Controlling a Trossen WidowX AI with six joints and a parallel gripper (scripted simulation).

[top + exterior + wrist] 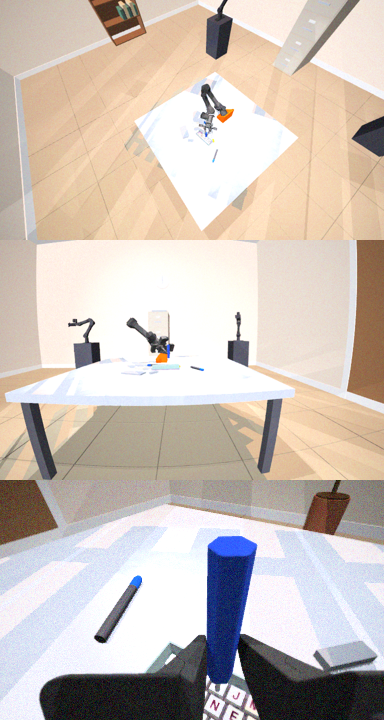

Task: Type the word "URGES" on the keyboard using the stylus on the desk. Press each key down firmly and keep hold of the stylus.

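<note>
Jaws gripping blue stylus; advise centring its tip over the intended key, then pressing straight down on the keyboard beneath them.

The stylus is bright blue, and the tool is black. The keyboard has a gray-green edge and white keys with dark red letters. The pen is dark with a blue end. Pale blue-gray patches mark the white desk.
</note>
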